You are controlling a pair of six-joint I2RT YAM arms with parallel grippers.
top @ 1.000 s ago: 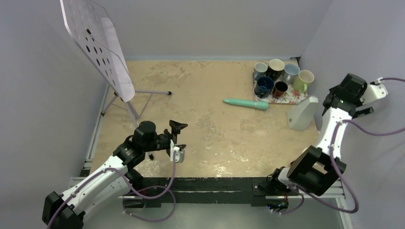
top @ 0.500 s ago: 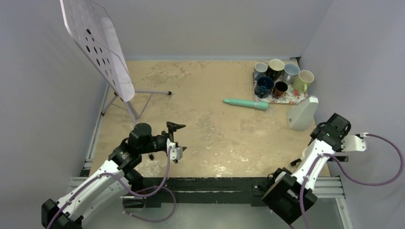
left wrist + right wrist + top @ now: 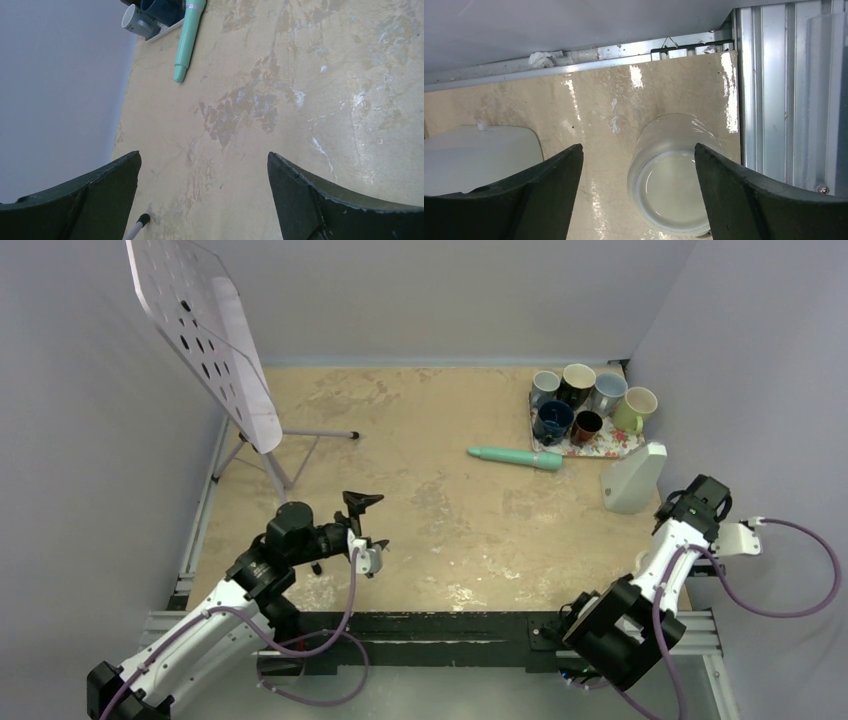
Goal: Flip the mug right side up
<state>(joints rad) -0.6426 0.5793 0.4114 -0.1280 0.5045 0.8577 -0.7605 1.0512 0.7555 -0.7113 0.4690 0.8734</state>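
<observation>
In the right wrist view a white mug (image 3: 671, 192) stands on the table with a flat round end facing the camera, close to the metal rail. My right gripper (image 3: 638, 146) hangs over it, open, with one finger on each side. The mug sits nearer the right finger (image 3: 744, 195) and no grip shows. From above, the right gripper (image 3: 690, 515) is low at the table's right edge, and the arm hides the mug. My left gripper (image 3: 370, 525) is open and holds nothing, well above the near left of the table; the same gripper (image 3: 203, 153) shows only bare tabletop between its jaws.
A flowered tray (image 3: 612, 447) with several mugs stands at the back right. A teal pen-shaped object (image 3: 515, 456) lies beside it. A white wedge-shaped block (image 3: 633, 478) stands just behind the right gripper. A perforated board on a tripod (image 3: 200, 330) fills the back left. The metal rail (image 3: 774, 100) borders the mug.
The right arm has come down from high at the back right to low over the mug, and its jaws have narrowed a little. The left arm has barely moved.
</observation>
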